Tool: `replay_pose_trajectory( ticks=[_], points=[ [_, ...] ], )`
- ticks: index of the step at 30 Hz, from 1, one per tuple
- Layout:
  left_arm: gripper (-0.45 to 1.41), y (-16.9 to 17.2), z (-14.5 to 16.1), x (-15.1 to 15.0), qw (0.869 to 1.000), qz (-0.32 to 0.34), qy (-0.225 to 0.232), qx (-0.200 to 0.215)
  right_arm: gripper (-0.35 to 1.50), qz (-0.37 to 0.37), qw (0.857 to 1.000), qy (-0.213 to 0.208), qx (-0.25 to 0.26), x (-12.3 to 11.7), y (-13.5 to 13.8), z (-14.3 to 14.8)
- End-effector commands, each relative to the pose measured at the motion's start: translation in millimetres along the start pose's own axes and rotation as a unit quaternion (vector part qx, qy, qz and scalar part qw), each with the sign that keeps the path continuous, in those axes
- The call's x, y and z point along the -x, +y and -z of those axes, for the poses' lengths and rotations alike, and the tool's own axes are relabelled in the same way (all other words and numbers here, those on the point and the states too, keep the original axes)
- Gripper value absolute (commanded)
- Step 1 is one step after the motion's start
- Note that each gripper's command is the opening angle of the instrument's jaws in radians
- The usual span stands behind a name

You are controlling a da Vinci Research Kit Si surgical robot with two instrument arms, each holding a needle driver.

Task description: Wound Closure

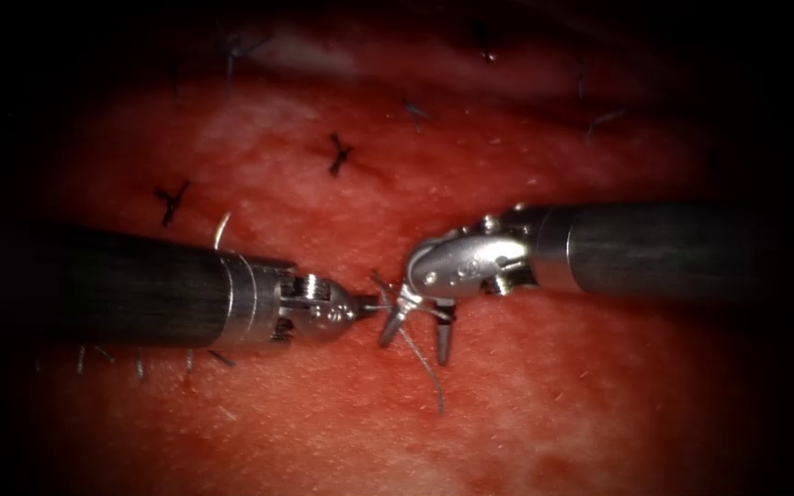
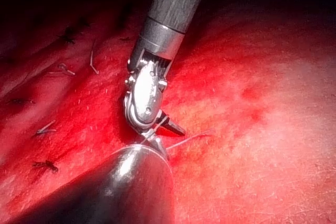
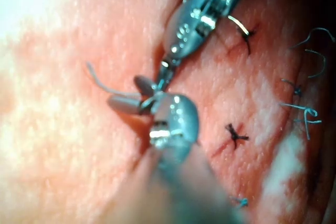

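Around my tools, red-wet tissue (image 1: 544, 404) is lying knotted with stitches (image 1: 338, 154). Left tool (image 1: 367, 309) is pinching thread (image 1: 423, 360); right tool (image 1: 415, 335) is gaping, thread wrapped round it. Needle: just above the left tool's shaft in the endoscope view.

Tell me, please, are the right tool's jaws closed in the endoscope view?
No, the right tool has its two jaws spread apart, with thread between them.

Left tool (image 1: 360, 309) jaws closed, tip-to-tip with right tool (image 1: 418, 332) (jaws spread, pointing down).
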Motion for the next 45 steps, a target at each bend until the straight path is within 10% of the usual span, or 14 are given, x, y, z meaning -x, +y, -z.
replay_pose_trajectory(
  ticks=[1, 16, 20, 22, 34, 45],
  points=[
    [-0.45, 0.0, -0.7, -0.4, 1.0, -0.001, 0.001, 0.0, 1.11, 0.002, 1.0, -0.009, -0.001, 0.1, 1.2, -0.4],
    [-0.45, -0.3, -0.9, -0.2, 1.0, 0.001, 0.002, 0.0, 0.93, 0.019, 0.999, -0.028, -0.011, -2.2, 0.5, -3.9],
    [-0.45, -0.3, -0.9, -0.2, 1.0, 0.001, 0.002, 0.0, 0.39, 0.024, 0.999, -0.027, -0.011, -2.3, 0.7, -3.8],
    [-0.45, -0.2, -0.8, -0.1, 1.0, 0.004, 0.002, 0.0, -0.35, 0.023, 0.999, -0.022, -0.009, -1.8, 0.8, -3.2],
    [-0.45, 2.0, 0.7, 0.0, 1.0, 0.002, 0.004, 0.001, -0.35, 0.001, 0.993, 0.07, 0.097, -0.2, 1.3, 5.4],
    [-0.45, 7.0, 4.0, -3.4, 1.0, 0.006, 0.003, 0.0, -0.35, -0.035, 0.985, 0.094, 0.139, 0.2, 2.8, 6.3]
  ],
)
